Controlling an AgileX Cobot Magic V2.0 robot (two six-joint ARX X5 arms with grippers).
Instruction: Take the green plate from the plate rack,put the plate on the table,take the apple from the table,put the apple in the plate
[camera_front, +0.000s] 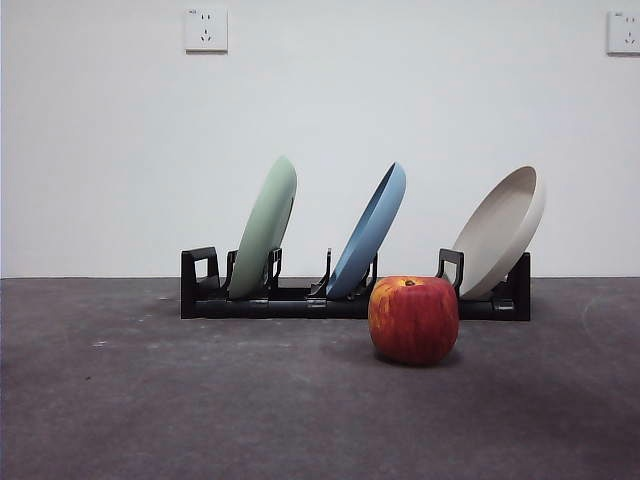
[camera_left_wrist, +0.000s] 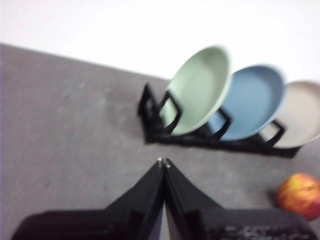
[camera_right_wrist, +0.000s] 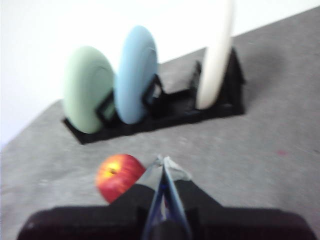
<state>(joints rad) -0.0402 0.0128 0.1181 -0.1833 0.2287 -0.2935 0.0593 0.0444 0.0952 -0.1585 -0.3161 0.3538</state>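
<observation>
The green plate (camera_front: 264, 229) leans in the leftmost slot of the black plate rack (camera_front: 290, 302), also seen as green plate (camera_left_wrist: 200, 90) and green plate (camera_right_wrist: 88, 89). The red apple (camera_front: 413, 318) rests on the table (camera_front: 200, 400) in front of the rack, apple (camera_left_wrist: 300, 195), apple (camera_right_wrist: 119, 176). My left gripper (camera_left_wrist: 163, 162) is shut and empty, hovering over the table short of the rack's green-plate end. My right gripper (camera_right_wrist: 163, 161) is shut and empty, above the table beside the apple. Neither arm shows in the front view.
A blue plate (camera_front: 368, 231) stands in the rack's middle slot and a cream-white plate (camera_front: 500, 231) at its right end. A white wall with two sockets rises behind the rack.
</observation>
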